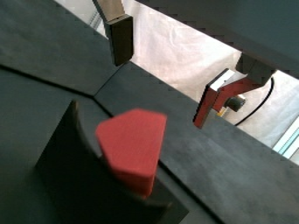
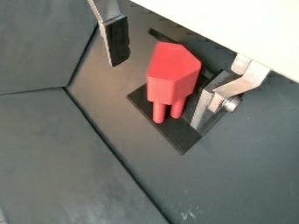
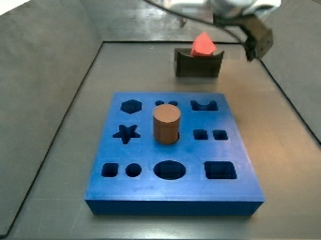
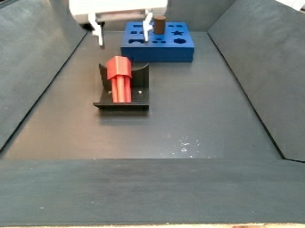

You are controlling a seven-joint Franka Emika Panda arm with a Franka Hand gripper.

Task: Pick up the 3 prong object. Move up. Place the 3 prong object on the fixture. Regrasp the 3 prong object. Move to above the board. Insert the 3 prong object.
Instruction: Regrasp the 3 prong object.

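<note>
The red-orange 3 prong object (image 2: 170,73) rests on the dark fixture (image 2: 176,133), its short prongs pointing down toward the base plate. In a side view it stands upright in the fixture (image 4: 123,96) as a red piece (image 4: 118,75). My gripper (image 2: 160,93) is open, with both fingers still up and clear of the 3 prong object. In a side view the gripper (image 4: 121,34) hangs above and beyond the piece. The blue board (image 3: 175,150) with its cut-out holes lies apart from the fixture (image 3: 198,64).
A brown cylinder (image 3: 166,124) stands upright in one of the board's holes. Sloped dark walls (image 4: 36,80) close in the work floor on both sides. The board (image 4: 163,46) lies just beyond the gripper in a side view.
</note>
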